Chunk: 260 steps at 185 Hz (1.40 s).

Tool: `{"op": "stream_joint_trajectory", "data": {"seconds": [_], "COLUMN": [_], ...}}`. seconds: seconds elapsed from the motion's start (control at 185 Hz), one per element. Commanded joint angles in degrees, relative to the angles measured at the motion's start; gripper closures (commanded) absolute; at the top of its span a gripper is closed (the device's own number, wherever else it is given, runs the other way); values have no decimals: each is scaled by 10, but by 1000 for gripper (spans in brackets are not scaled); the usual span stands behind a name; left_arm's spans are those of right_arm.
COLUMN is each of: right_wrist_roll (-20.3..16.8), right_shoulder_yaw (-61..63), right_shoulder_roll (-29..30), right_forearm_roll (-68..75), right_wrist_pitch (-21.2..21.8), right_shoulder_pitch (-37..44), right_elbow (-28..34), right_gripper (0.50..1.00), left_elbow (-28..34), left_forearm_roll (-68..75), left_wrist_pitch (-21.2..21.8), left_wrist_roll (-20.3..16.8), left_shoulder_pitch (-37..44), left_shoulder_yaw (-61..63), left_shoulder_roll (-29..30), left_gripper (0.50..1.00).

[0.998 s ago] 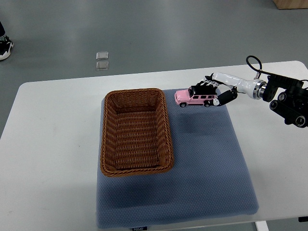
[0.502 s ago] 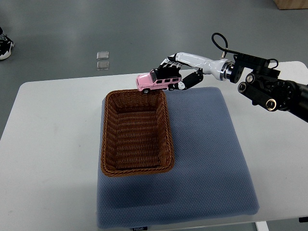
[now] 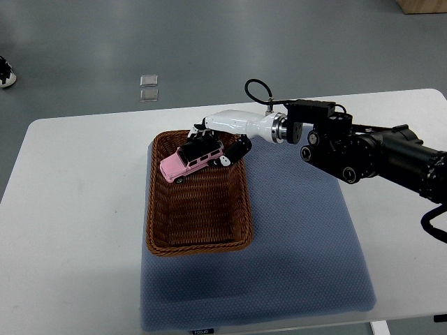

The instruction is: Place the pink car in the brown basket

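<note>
The car [image 3: 190, 159] is a small pink toy jeep with a black roof and dark wheels. It sits at the fingertips of the right hand [image 3: 222, 139], which grips it at its rear end. Its nose points away from the hand and is tilted down toward the bottom of the basket [image 3: 198, 239]. The basket is brown, woven and rectangular, with an open top. Its far end lies directly under the hand and the car; its near end is well apart from the hand.
</note>
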Motion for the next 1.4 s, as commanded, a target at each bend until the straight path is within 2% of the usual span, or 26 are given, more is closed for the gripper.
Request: {"op": "stream_joint_trajectory", "data": {"seconds": [0.0, 0.378, 0.383, 0.388, 0.394, 0.399, 0.405, 0.421, 0.426, 0.432, 0.437, 0.442, 0.448, 0.453, 0.459, 0.475, 0.491, 0.534, 0.599, 0.696, 0.885, 1.03, 1.149, 1.273, 1.397], "right_wrist_roll": [-1, -4, -4, -4, -4, -4, -4, -4, -4, -4, -4, -4, -3, -3, -3, -2, -1, -1, -1, -1, -3, -7, -14, -61, -69], "right_shoulder_yaw": [-9, -9, -9, -9, -8, -8, -8, -8, -6, -6, -6, -6, -4, -4, -4, -2, -1, 0, 0, 0, 1, 1, 2, 1, 4], "right_shoulder_roll": [0, -3, -3, -3, -4, -4, -5, -5, -6, -6, -6, -6, -7, -7, -7, -7, -7, -8, -9, -9, -11, -35, -41, -60, -80], "right_forearm_roll": [0, 4, 6, 6, 7, 7, 9, 10, 10, 10, 10, 10, 10, 10, 11, 11, 12, 15, 26, 49, 94, 145, 264, 423, 524], "right_wrist_pitch": [-8, -8, -8, -8, -8, -8, -8, -8, -8, -8, -8, -8, -8, -8, -8, -8, -8, -9, -6, -5, -3, 1, 2, 5, 26], "right_shoulder_pitch": [-3, -9, -9, -9, -9, -9, -9, -9, -9, -9, -9, -9, -9, -9, -9, -9, -9, -10, -12, -12, -13, -14, -16, -26, -29], "right_elbow": [0, -1, -1, -1, -1, -1, -1, -1, -1, -1, -1, -1, -2, -2, -1, -1, -1, -2, -2, -2, -3, -4, -7, -7, -7], "right_gripper": [1000, 1000, 975, 975, 941, 940, 906, 877, 849, 848, 820, 820, 791, 791, 765, 744, 701, 638, 605, 587, 587, 589, 589, 589, 589], "left_elbow": [0, 0, 0, 0, 0, 0, 0, 0, 0, 0, 0, 0, 0, 0, 0, 0, 0, 0, 0, 0, 0, 0, 0, 0, 0], "left_forearm_roll": [0, 0, 0, 0, 0, 0, 0, 0, 0, 0, 0, 0, 0, 0, 0, 0, 0, 0, 0, 0, 0, 0, 0, 0, 0], "left_wrist_pitch": [0, 0, 0, 0, 0, 0, 0, 0, 0, 0, 0, 0, 0, 0, 0, 0, 0, 0, 0, 0, 0, 0, 0, 0, 0], "left_wrist_roll": [0, 0, 0, 0, 0, 0, 0, 0, 0, 0, 0, 0, 0, 0, 0, 0, 0, 0, 0, 0, 0, 0, 0, 0, 0], "left_shoulder_pitch": [0, 0, 0, 0, -1, -1, 0, -1, 0, 0, 0, 0, -1, -1, -1, 0, -1, -1, 0, 0, 0, -1, 0, -1, -1], "left_shoulder_yaw": [0, 0, 0, 0, 0, 0, 0, 0, 0, 0, 0, 0, 0, 0, 0, 0, 0, 0, 0, 0, 0, 0, 0, 0, 0], "left_shoulder_roll": [0, 0, 0, 0, 0, 0, 0, 0, 0, 0, 0, 0, 0, 0, 0, 0, 0, 0, 0, 0, 0, 0, 0, 0, 0], "left_gripper": [500, 500, 500, 500, 500, 500, 500, 500, 500, 500, 500, 500, 500, 500, 500, 500, 500, 500, 500, 500, 500, 500, 500, 500, 500]}}
